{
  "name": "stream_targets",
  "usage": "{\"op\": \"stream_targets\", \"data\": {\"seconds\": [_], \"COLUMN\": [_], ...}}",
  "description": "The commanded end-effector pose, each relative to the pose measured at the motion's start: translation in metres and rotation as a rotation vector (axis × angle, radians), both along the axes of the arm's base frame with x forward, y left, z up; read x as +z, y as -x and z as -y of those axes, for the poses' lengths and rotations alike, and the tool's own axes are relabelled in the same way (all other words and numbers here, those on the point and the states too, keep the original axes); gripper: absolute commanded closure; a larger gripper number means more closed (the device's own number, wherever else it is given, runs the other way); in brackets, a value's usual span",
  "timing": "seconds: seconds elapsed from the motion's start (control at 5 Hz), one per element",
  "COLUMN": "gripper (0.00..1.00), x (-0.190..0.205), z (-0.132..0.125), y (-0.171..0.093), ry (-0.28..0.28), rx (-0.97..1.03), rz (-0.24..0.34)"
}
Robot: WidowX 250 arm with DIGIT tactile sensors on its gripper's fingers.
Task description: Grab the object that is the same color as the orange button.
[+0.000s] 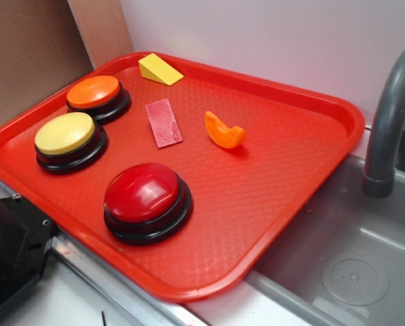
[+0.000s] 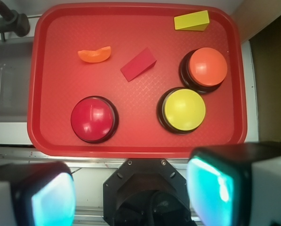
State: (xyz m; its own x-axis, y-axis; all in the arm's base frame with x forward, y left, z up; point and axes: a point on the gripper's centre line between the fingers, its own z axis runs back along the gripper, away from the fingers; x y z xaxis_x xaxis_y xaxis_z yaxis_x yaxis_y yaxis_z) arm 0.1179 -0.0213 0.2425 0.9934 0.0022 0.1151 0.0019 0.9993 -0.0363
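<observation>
While the gripper (image 2: 131, 197) is held high and back from the red tray (image 1: 311, 102), its pads spread wide and nothing between them, the whole layout is kept in view.

Such a raised pose is judged to suit choosing a target before any descent. Three push buttons are counted: the orange button (image 1: 95, 93), a yellow button (image 1: 66, 134) and a red button (image 1: 145, 195). Three loose pieces are counted: the orange crescent wedge (image 1: 224, 130) lying alone mid-tray just beside a flat red rectangle (image 1: 163, 123), and a yellow wedge block (image 1: 159, 68) at the far rim. The crescent is matched to the orange button by colour.
</observation>
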Motion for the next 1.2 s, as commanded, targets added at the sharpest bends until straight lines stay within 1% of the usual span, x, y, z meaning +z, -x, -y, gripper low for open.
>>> {"op": "stream_targets", "data": {"seconds": [0.0, 0.2, 0.4, 0.6, 1.0], "gripper": [0.00, 0.00, 0.00, 0.00, 0.00], "x": [0.000, -0.016, -0.032, -0.062, -0.062], "z": [0.000, 0.028, 0.038, 0.042, 0.042], "y": [0.000, -0.050, -0.086, -0.112, -0.112], "ry": [0.000, 0.034, 0.082, 0.057, 0.057], "rx": [0.000, 0.118, 0.250, 0.501, 0.501], "rz": [0.000, 0.080, 0.080, 0.024, 0.024]}}
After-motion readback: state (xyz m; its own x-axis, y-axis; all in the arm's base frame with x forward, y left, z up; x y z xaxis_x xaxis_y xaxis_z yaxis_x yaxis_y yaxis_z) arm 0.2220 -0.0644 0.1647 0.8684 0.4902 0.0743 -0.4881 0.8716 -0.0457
